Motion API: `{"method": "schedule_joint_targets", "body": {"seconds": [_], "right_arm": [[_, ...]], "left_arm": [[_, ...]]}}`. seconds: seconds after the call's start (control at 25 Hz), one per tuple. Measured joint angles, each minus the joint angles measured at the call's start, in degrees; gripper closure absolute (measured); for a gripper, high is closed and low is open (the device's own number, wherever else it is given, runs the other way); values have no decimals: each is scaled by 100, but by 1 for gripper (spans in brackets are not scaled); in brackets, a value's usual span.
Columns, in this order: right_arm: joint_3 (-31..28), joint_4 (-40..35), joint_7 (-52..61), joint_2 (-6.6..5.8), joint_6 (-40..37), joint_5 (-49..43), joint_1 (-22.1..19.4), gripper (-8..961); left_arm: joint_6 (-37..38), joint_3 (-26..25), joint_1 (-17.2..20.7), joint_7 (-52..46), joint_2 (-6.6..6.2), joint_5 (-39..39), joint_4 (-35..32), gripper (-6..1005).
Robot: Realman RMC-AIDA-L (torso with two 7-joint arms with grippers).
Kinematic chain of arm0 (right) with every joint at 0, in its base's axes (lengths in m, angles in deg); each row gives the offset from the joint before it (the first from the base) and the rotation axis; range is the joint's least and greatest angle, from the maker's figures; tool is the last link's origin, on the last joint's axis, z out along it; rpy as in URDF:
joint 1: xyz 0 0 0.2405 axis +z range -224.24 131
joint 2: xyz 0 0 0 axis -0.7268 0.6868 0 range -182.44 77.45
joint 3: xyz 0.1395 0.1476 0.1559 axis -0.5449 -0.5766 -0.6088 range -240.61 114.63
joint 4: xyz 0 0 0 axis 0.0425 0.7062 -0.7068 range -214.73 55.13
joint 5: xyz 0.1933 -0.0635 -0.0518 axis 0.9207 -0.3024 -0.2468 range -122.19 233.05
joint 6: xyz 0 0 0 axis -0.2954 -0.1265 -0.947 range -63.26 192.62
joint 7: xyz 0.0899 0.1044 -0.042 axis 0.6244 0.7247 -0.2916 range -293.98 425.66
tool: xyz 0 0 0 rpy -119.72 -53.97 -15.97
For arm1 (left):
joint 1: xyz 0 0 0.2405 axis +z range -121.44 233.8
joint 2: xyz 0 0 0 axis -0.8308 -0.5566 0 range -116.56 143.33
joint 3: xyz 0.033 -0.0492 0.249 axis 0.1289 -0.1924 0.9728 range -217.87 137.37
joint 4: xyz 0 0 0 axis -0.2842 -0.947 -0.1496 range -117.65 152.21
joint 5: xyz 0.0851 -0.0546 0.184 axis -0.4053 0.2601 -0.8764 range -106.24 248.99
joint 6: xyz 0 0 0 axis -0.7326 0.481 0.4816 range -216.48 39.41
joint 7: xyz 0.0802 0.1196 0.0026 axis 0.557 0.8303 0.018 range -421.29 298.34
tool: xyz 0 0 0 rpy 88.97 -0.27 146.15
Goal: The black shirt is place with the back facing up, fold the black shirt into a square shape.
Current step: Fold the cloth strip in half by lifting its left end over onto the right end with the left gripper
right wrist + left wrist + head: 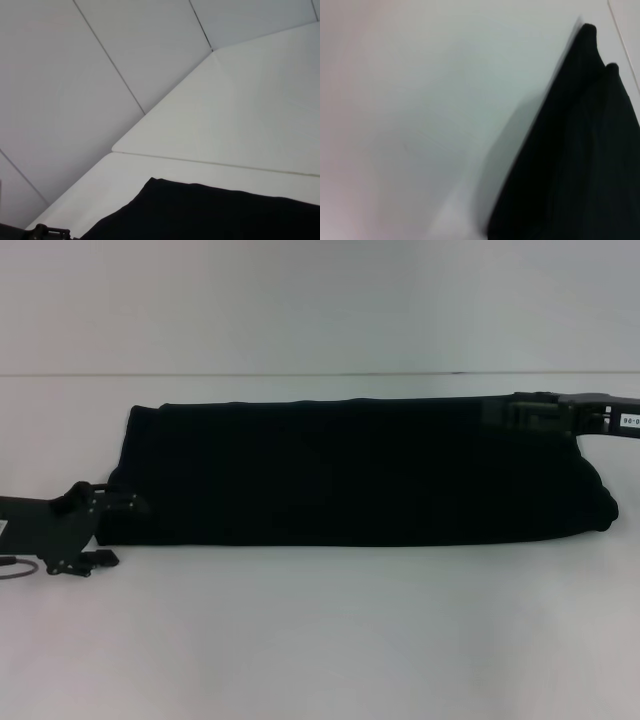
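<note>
The black shirt (350, 475) lies as a long, narrow folded band across the white table (320, 630), plain black side up, with no print showing. My left gripper (128, 505) sits low at the band's near left corner, its tip against the cloth. At the far right corner, my right gripper (525, 412) reaches in over the band's top edge. The left wrist view shows a corner of the shirt (580, 160) with its stacked layers. An edge of the shirt (210, 212) also appears in the right wrist view.
A seam (215, 162) runs across the white table behind the shirt, with panelled wall (75, 100) beyond. The left arm's cable (18, 568) loops on the table at the left edge. Bare table lies in front of the band.
</note>
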Motion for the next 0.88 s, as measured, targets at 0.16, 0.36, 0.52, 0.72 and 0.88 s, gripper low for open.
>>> {"method": "schedule_joint_targets", "body": {"seconds": [0.16,0.36,0.52,0.72,0.88], "right_arm": [[-1,0,7,-4,-1,9,0,34],[-41,0,9,-6,-3,16,1,34],[-59,1,10,-6,-5,16,0,33],[-62,1,10,-6,-6,16,0,33],[-62,1,10,-10,-5,16,-9,33]], "left_arm": [[-148,0,0,0,0,3,9,125],[-308,1,-15,34,-4,30,57,126],[-361,1,-40,54,-8,39,75,126],[-497,5,-74,115,-9,52,77,127],[-510,10,-125,184,-9,56,121,127]]}}
